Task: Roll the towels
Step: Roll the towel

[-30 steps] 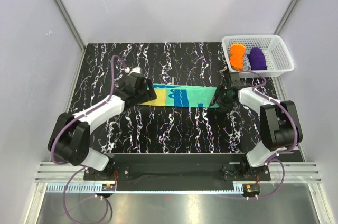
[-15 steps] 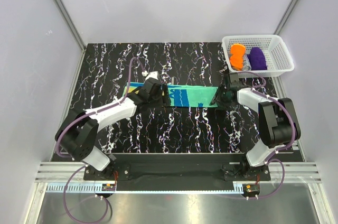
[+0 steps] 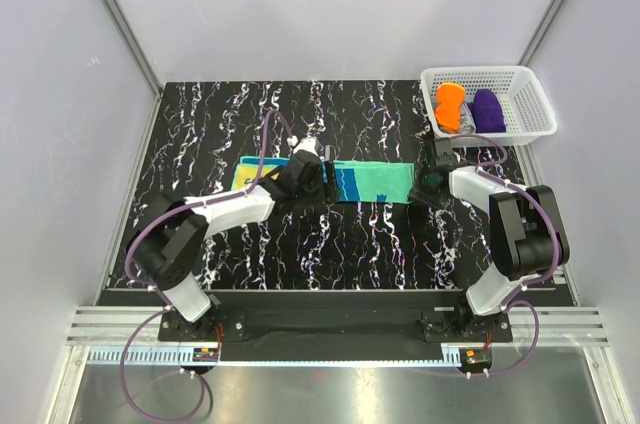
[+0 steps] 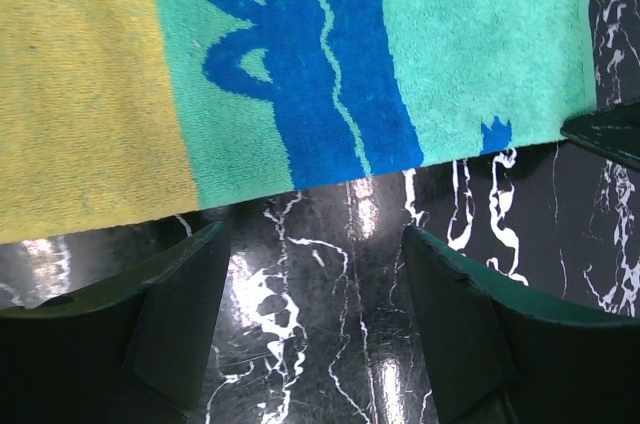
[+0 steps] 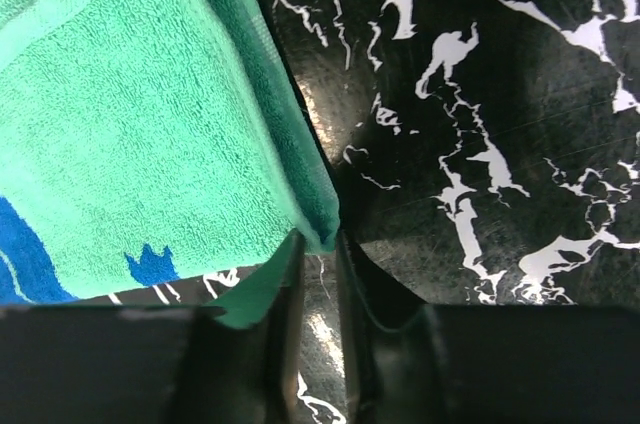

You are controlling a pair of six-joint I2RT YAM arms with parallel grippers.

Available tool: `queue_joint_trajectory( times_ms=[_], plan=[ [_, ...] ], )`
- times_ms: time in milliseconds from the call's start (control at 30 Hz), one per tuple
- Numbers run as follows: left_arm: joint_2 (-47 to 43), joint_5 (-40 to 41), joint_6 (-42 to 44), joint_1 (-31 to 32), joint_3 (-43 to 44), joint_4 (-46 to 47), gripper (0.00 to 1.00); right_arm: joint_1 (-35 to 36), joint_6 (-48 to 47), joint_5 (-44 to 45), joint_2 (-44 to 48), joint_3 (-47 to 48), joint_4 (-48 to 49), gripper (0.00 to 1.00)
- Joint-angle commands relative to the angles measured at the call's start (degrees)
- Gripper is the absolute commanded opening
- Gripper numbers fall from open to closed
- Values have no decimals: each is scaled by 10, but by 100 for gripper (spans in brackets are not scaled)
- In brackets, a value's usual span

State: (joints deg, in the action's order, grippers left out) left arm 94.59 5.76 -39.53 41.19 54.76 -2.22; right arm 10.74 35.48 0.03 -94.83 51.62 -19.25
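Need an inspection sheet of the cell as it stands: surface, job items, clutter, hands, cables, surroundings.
Surface: glossy black tabletop with white veining.
Job's things: teal towel lies flat and unrolled mid-table, long side running left to right; orange towel sits bundled in the basket.
Clutter: white lattice basket at the far right corner, also holding a purple cloth.
Hands: left hand open, at the teal towel's near edge around its middle; right hand closed on the towel's near right corner.
Cables: purple cables run along both arms; the left arm's loop arches over the towel.
Surroundings: pale enclosure walls with metal corner posts; nothing else seen.
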Motion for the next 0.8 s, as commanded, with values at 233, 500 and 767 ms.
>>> queue_joint_trajectory(
  times_ms=[233, 500, 767],
  plan=[
    [13, -5, -5, 8, 10, 59, 73, 1, -40, 62, 18, 30, -47, 13],
    [15, -11, -9, 8, 6, 69, 73, 57, -91, 150, 29, 116, -161, 6],
    [1, -5, -5, 7, -4, 61, 73, 146, -105, 198, -25, 179, -224, 2]
  ],
)
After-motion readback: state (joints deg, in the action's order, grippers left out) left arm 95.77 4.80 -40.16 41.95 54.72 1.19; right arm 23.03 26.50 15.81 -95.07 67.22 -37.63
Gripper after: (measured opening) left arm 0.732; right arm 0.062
